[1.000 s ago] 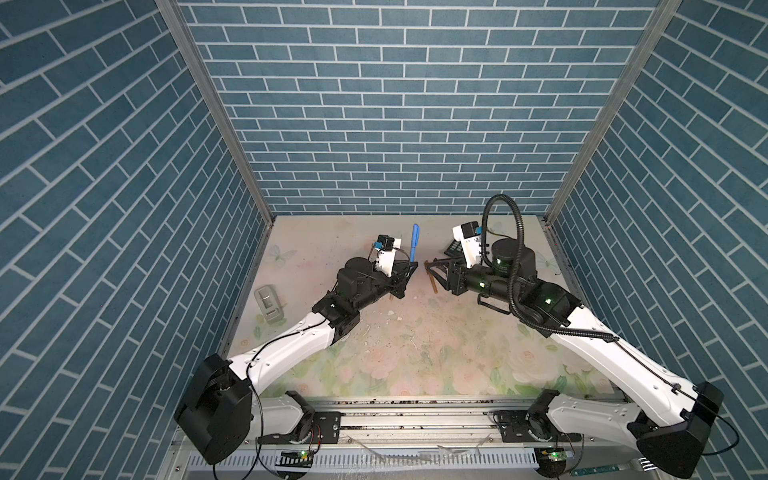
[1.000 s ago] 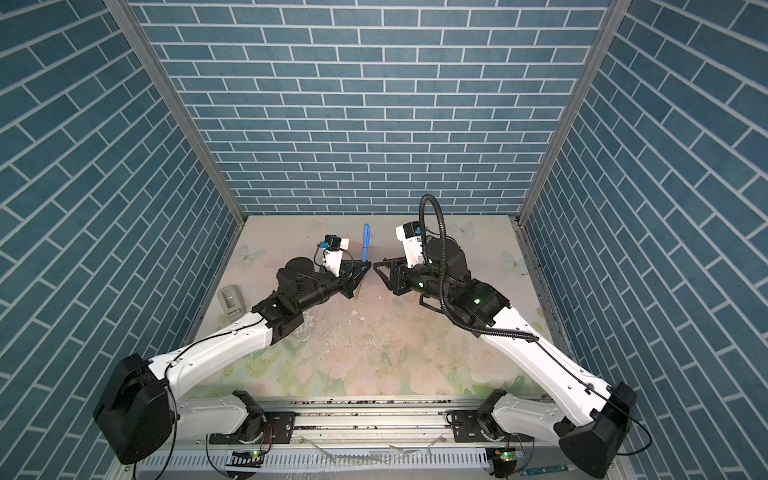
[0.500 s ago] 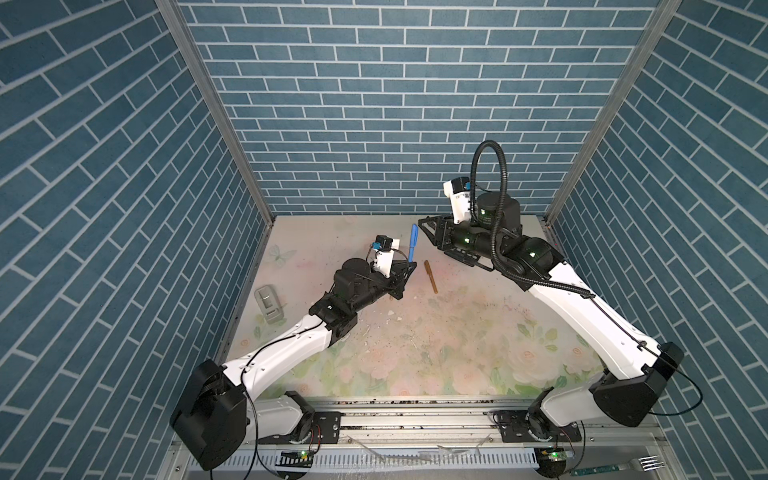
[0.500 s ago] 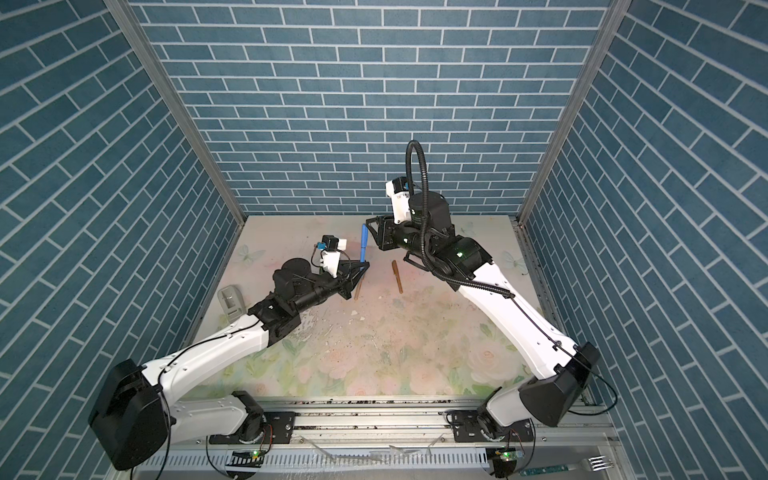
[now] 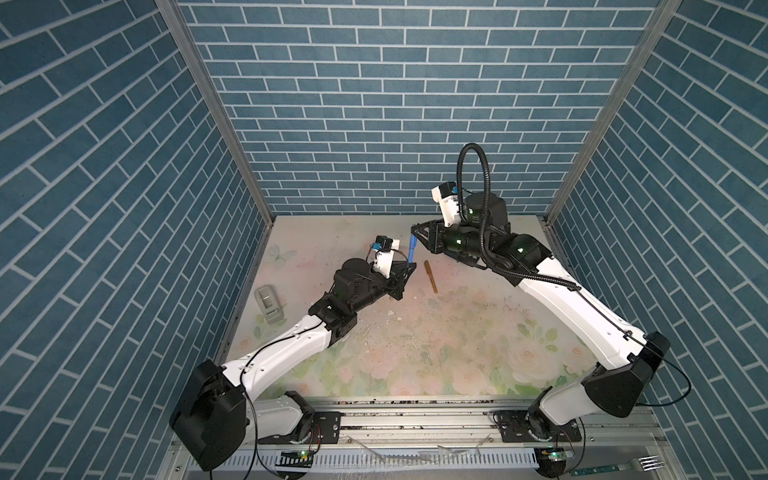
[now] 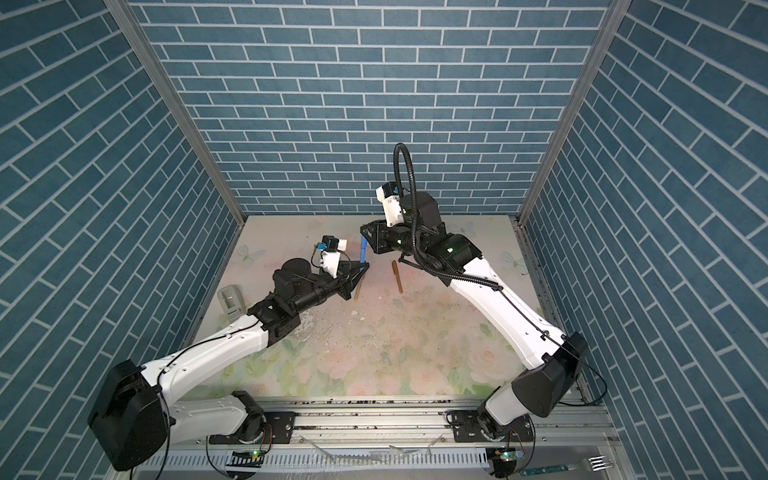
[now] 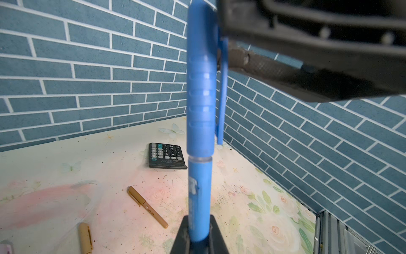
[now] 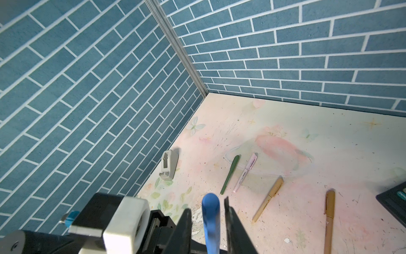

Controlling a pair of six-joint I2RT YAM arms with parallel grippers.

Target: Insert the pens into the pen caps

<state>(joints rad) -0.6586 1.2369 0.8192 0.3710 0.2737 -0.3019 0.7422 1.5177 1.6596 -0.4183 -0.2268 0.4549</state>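
My left gripper (image 7: 198, 239) is shut on the lower barrel of the blue pen (image 7: 198, 198) and holds it upright above the table. A blue cap (image 7: 201, 88) sits on the pen's top end. The right gripper (image 8: 207, 204) is open and straddles that cap, with a slim gap showing on each side. In both top views the two grippers meet at the blue pen (image 5: 411, 253) (image 6: 363, 251). A brown pen (image 5: 430, 276) lies on the table just right of them. A tan pen (image 8: 268, 200), a pink pen (image 8: 245, 172) and a green pen (image 8: 229, 174) lie further left.
A black calculator (image 7: 165, 155) lies near the back right wall. A grey plastic holder (image 5: 269, 303) sits by the left wall. A metal fork (image 5: 644, 462) lies outside the table's front rail. Blue brick walls close in three sides.
The right arm has risen a little higher in the air, swung back and come onto the blue pen's top, its jaws narrowing. The left arm has kept the pen still.
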